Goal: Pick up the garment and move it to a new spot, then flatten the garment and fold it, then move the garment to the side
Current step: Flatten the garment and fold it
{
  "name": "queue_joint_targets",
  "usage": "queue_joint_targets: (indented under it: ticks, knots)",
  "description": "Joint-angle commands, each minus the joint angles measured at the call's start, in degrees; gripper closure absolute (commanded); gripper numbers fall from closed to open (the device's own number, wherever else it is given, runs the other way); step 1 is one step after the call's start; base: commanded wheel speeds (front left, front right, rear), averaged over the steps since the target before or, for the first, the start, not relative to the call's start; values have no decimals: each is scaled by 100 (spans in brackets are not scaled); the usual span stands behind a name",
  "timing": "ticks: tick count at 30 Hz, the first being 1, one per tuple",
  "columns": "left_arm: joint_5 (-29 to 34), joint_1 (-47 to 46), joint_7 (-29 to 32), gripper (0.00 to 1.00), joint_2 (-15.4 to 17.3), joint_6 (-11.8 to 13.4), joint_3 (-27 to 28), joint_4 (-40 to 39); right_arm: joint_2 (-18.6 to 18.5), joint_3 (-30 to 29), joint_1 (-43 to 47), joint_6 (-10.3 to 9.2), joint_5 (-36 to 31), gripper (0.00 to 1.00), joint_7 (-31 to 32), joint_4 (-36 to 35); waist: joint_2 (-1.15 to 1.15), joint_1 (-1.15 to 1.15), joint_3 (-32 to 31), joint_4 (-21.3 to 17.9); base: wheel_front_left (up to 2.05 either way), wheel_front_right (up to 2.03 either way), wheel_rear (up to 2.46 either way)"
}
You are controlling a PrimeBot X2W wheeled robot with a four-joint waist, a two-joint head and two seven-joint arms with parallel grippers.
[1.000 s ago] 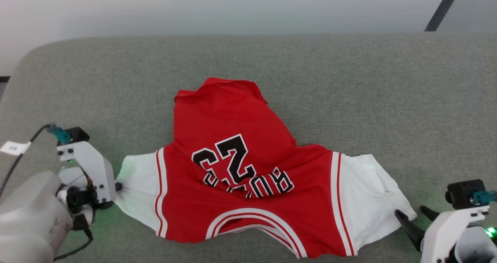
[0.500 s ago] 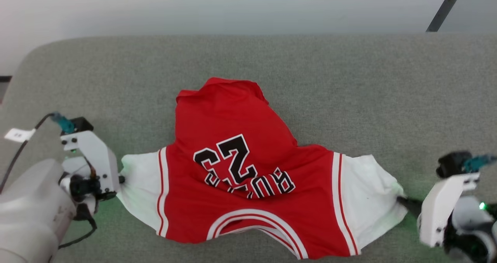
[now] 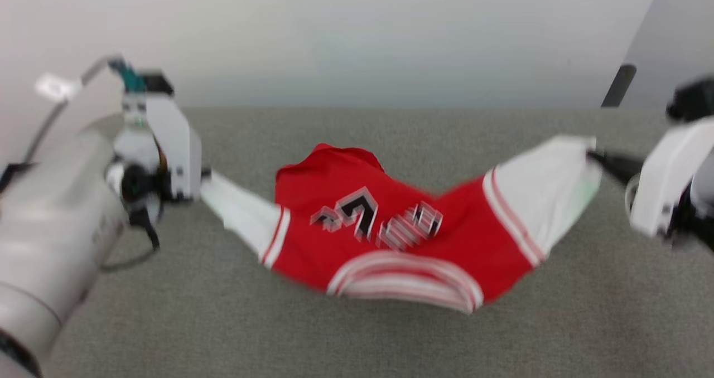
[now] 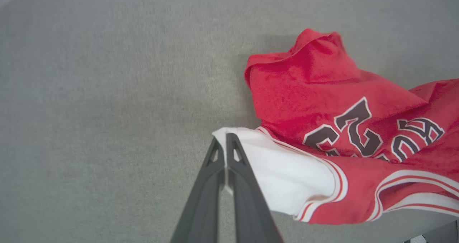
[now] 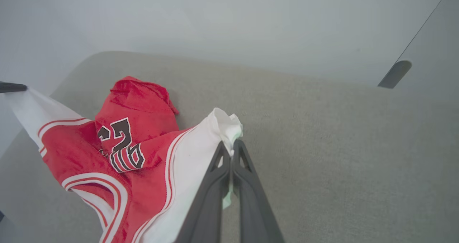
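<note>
Clamping white corners of garment point(image 3: 390, 255), left gripper point(image 4: 225, 139), right gripper point(image 5: 231, 144), both closed

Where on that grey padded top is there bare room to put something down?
Free: the grey fabric surface in front of the red short-sleeved basketball jersey, along the near edge, and the strip behind it up to the pale wall. Crowded: the middle, where the jersey sags between the left fingers and right fingers, each shut on a white sleeve.
</note>
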Motion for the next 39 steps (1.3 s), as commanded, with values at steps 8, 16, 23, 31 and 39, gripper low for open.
queue_joint_targets:
  ticks: [8,16,23,31,39]
  knots:
    - [380,-1180,-250,100,-19,3,83,-38,-18,313,-1697,3,-220,100,-894,844,0,0,-436,36,0,0,0]
    - [555,-2075,-683,100,-123,-84,235,224,111,542,-3192,3,-567,100,-2028,2166,0,0,-458,-13,0,0,0]
    - [680,-2653,-1120,100,-151,-138,335,541,156,673,-4182,3,-948,100,-3275,3207,0,0,-410,-104,0,0,0]
    - [780,-3012,-1414,100,-195,-193,332,779,156,980,-4761,3,-987,100,-3964,4050,0,0,-284,-142,0,0,0]
    - [869,-3377,-1644,100,-204,-231,340,866,105,1512,-5185,3,-861,100,-4339,4267,0,0,509,-259,0,0,0]
